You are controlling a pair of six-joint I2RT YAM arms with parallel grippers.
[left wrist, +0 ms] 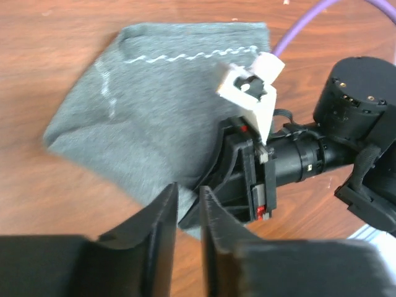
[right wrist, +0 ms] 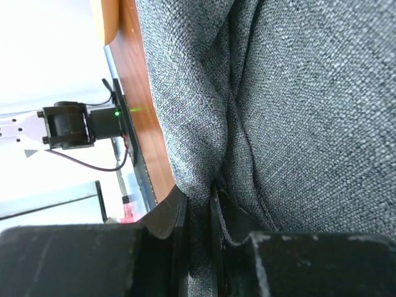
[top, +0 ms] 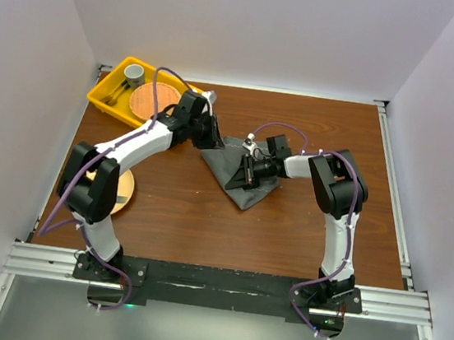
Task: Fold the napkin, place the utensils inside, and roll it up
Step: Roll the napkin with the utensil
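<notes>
Wooden table (top: pixel 302 229) is taking up the whole work area, with both arms reaching in toward the middle. Left arm (top: pixel 143 143) is stretching diagonally toward the far centre. Right arm (top: pixel 336 192) is bending back and pointing left.

The napkin (top: pixel 244 195) is lying near table centre, already folded into a rough grey wedge, with its pale stitched line showing along the far hem in the left wrist view.

Yellow tray (top: pixel 104 93) is sitting at the far-left corner, holding a wooden plate (top: pixel 154 99) and a grey cup (top: pixel 134 71). A second wooden plate (top: pixel 125 191) is sitting on the table, partly hidden under the left arm's elbow.

Right gripper (right wrist: pixel 198 201) is lying low across the napkin from its right side. Its fingers are clamping a raised fold of the cloth, and the fabric is bunching up between them.

Left gripper (left wrist: pixel 189 195) is hanging over the napkin's edge, just beside the right gripper's body. Its fingers are showing only a narrow slit, with no cloth between them.
</notes>
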